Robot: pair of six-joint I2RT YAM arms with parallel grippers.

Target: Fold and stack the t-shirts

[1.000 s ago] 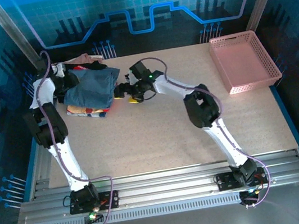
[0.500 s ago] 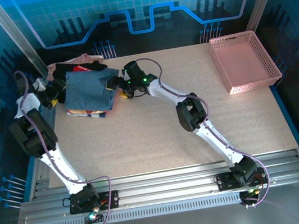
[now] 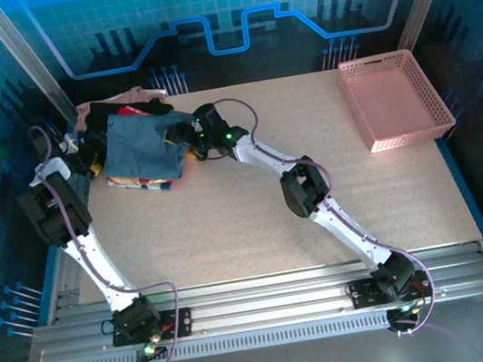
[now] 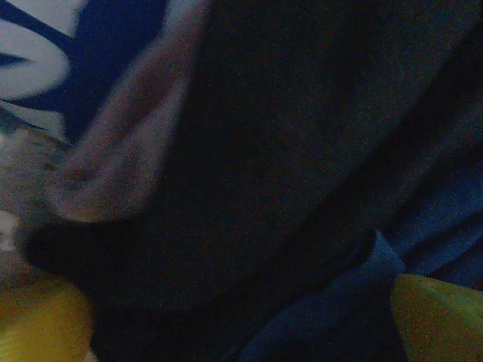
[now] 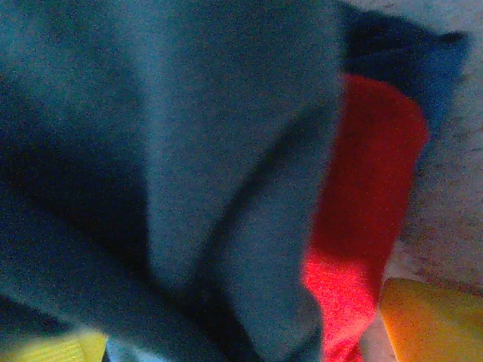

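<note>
Blue-lit wall panels (image 3: 225,18) with a gear drawing close in the back and sides of the cell. A speckled beige table (image 3: 267,223) makes the work surface, with a ribbed metal rail (image 3: 271,309) along its near edge. At the table's far left corner the left gripper (image 3: 86,159) sits against the left edge of the pile of t-shirts (image 3: 142,160). In the wrist view its yellow fingers (image 4: 38,324) stand spread wide with dark cloth between them. The slate-blue shirt (image 3: 145,141) lies on top, and the red shirt (image 3: 131,111), black shirt (image 3: 95,114) and beige shirt (image 3: 140,94) show behind it. The right gripper (image 3: 182,140) meets the pile's right edge, its fingers (image 5: 430,320) spread apart over slate-blue and red cloth. At the far right, well apart from the pile, stands a pink basket (image 3: 409,136)
</note>
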